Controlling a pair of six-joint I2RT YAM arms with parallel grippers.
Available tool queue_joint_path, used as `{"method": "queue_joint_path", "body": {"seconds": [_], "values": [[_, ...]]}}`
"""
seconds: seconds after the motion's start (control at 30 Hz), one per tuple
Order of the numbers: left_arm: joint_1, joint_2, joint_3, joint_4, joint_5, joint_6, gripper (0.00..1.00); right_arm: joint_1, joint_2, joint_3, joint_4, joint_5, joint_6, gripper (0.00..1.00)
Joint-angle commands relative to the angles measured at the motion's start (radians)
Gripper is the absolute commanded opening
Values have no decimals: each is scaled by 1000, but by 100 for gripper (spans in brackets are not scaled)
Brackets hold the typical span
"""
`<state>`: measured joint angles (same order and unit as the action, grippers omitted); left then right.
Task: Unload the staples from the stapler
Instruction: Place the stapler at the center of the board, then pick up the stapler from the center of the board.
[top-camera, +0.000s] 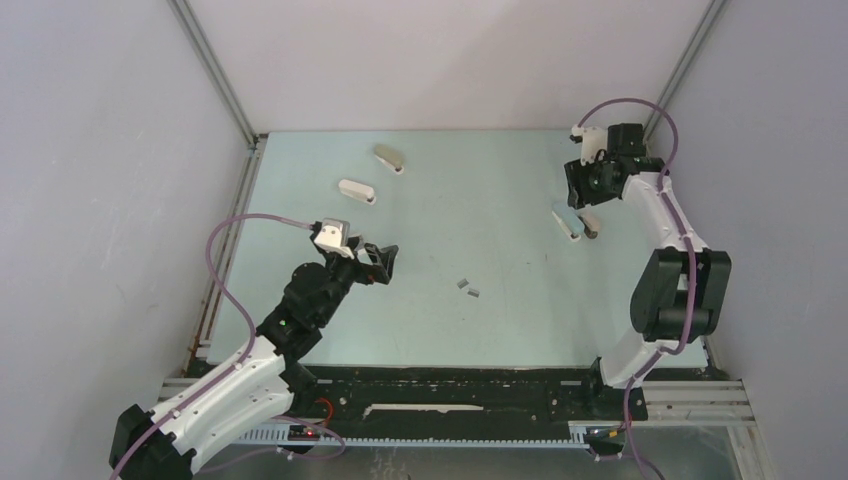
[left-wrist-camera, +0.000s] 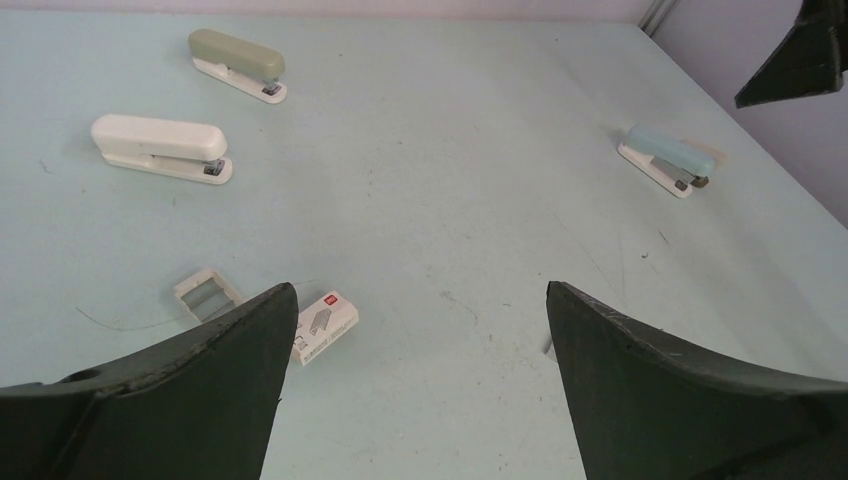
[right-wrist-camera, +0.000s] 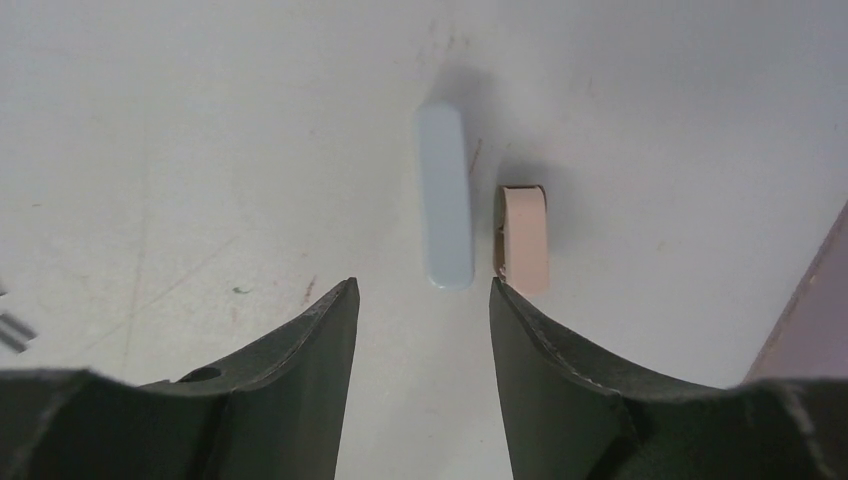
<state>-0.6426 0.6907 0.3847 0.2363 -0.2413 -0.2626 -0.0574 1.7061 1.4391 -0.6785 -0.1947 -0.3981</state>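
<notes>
Pale green table (top-camera: 470, 220), four staplers on it.

Staples (top-camera: 468, 288): two small grey pieces lying loose on the bare surface near mid-table. They sit between the two arms, well apart from every stapler. The same pieces just show at the left edge of the right wrist view.

Right gripper (right-wrist-camera: 422, 283): far right side of the table, pointing down, hovering. Fingers partly apart, nothing held, only bare table in the gap. Blue stapler (right-wrist-camera: 445, 195) lies flat, one end just beyond the fingertips. Tan stapler (right-wrist-camera: 524, 240) lies just beside it, parallel and shorter-looking. Cannot tell whether the two touch.

Left gripper (left-wrist-camera: 420, 288): left of centre, high over the table, fingers spread very wide, empty. A white printed box (left-wrist-camera: 325, 327) lies just beside the finger at the left of the wrist view, with an open white tray (left-wrist-camera: 208, 293) near it. White stapler (left-wrist-camera: 160, 145) and olive stapler (left-wrist-camera: 238, 58) lie beyond, toward the far left, apart from each other.
</notes>
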Motion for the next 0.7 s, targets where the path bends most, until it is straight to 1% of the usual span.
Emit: {"method": "queue_joint_path", "body": {"seconds": [0.0,0.4,0.67], "values": [[5,-10,7,30,-6,-16,100,-1,-110,27,-22,-160,0,60],[6,-18,20,31,-4,-26,100,-5,-226,50,-101,-521,-67,60],[6,-19,31,29,0,-29,100,-7,-257,60,-116,-650,-52,60]]}}
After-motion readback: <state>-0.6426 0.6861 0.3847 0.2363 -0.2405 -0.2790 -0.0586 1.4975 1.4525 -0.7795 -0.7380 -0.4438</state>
